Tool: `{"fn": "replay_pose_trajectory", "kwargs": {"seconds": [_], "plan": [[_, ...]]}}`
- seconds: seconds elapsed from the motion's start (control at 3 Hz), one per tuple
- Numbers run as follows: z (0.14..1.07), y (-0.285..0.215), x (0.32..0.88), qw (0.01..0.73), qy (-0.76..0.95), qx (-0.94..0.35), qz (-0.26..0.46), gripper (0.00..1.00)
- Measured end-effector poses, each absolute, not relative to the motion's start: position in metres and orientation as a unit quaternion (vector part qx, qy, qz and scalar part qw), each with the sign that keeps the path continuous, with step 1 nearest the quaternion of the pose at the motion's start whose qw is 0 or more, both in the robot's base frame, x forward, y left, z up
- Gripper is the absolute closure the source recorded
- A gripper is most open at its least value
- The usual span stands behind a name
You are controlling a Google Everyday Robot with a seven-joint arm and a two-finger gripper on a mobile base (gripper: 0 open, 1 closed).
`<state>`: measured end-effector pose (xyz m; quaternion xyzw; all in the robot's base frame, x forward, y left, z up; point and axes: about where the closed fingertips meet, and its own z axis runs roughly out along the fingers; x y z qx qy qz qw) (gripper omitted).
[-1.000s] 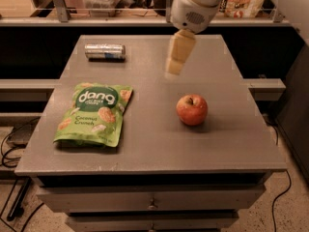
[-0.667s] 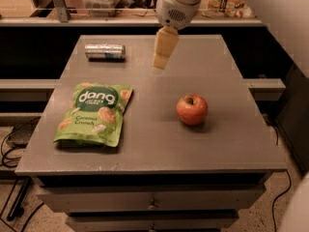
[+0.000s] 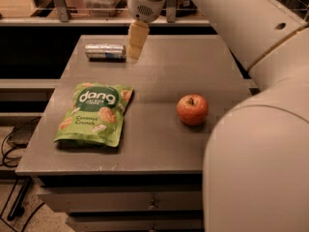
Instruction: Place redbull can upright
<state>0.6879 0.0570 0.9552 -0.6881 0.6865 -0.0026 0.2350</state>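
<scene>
The redbull can (image 3: pixel 105 51) lies on its side at the far left of the grey table (image 3: pixel 159 124), its length running left to right. My gripper (image 3: pixel 135 45) hangs over the back of the table, just right of the can's right end and well above the surface. It holds nothing that I can see.
A green Dang chips bag (image 3: pixel 96 114) lies flat at the front left. A red apple (image 3: pixel 192 109) sits at the middle right. My white arm fills the right and upper right of the view. A shelf with clutter runs behind the table.
My gripper has moved left and toward the back of the table, from the middle to just beside the can's right end. The arm now covers much more of the right side.
</scene>
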Motion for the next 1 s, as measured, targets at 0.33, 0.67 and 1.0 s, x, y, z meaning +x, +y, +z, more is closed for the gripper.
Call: {"fn": "replay_pose_trajectory", "kwargs": {"seconds": [0.33, 0.67, 1.0], "plan": [[0.9465, 0.0935, 0.7099, 0.238, 0.672, -0.701, 0.009, 0.00], [0.9488, 0.0970, 0.7135, 0.243, 0.671, -0.700, 0.010, 0.00], [0.9422, 0.1007, 0.7153, 0.243, 0.675, -0.696, 0.021, 0.00]]}}
